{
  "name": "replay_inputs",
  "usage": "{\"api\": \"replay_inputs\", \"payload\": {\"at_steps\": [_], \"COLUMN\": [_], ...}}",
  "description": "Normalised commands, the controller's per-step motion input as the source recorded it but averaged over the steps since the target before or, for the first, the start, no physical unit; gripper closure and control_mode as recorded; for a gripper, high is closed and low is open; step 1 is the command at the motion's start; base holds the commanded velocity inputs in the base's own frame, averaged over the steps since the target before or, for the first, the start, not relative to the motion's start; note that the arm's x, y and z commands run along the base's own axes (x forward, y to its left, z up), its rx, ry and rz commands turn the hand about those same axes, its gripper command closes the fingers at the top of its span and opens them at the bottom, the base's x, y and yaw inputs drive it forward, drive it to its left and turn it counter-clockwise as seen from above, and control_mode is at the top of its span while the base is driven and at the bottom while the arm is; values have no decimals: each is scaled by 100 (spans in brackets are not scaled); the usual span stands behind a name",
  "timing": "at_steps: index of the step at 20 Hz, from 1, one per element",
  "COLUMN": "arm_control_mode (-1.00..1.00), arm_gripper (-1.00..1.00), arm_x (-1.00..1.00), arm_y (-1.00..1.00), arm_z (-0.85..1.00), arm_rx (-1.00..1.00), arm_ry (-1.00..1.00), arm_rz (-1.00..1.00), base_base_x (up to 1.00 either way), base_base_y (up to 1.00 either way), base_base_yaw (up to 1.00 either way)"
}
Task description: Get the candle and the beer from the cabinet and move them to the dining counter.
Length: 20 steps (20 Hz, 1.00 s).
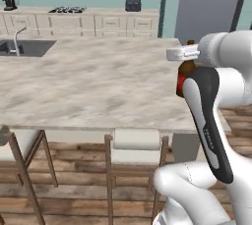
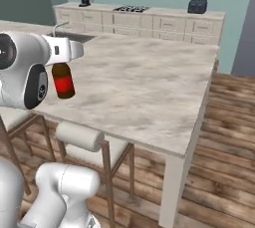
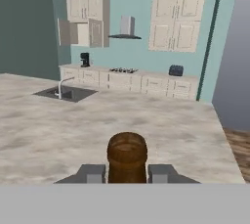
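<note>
Your fingers (image 3: 93, 173) sit one on each side of the beer bottle (image 3: 127, 157), narrowly parted and pressed against its brown glass, so the gripper (image 3: 127, 175) has it clamped. In the hand view you look along the bottle's body, with its round brown end facing you just above the two grey finger tips. In the right base view the bottle (image 2: 63, 80) hangs upright below the white hand, its red label facing you, above the near left part of the dining counter (image 2: 149, 97); you cannot tell from this view whether its base touches the stone or hangs just above it. In the left base view only a sliver of the bottle (image 1: 182, 75) peeks out beside the arm's dark forearm, over the counter's (image 1: 88, 81) right end.

The marbled top spreads out ahead of you, with the inset dark sink (image 3: 64, 93) and its faucet (image 3: 60, 87) at the far left. Cream-cushioned wooden stools (image 1: 134, 146) stand along the near edge.

Against the teal back wall you can see the upper cabinet (image 3: 84, 20) at the left with its doors standing open; its inside is too small to read. Below it runs the drawer worktop with a coffee machine (image 3: 85, 59), a cooktop (image 3: 124, 70) under a range hood (image 3: 126, 28), and a dark toaster (image 3: 176, 70). A second pair of closed wall cabinets (image 3: 177, 18) hangs further right.
</note>
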Motion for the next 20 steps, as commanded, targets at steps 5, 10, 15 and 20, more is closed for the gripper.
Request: {"api": "replay_inputs", "payload": {"at_steps": [5,10,15,20], "arm_control_mode": [100,100,100,100], "arm_gripper": [100,100,100,100], "arm_x": [0,0,0,0], "arm_y": [0,0,0,0], "arm_z": [0,0,0,0], "arm_rx": [0,0,0,0], "arm_ry": [0,0,0,0], "arm_rz": [0,0,0,0], "base_base_x": [38,27,27,21], "base_base_y": [100,100,100,100], "base_base_yaw": [-41,-29,-26,-16]}}
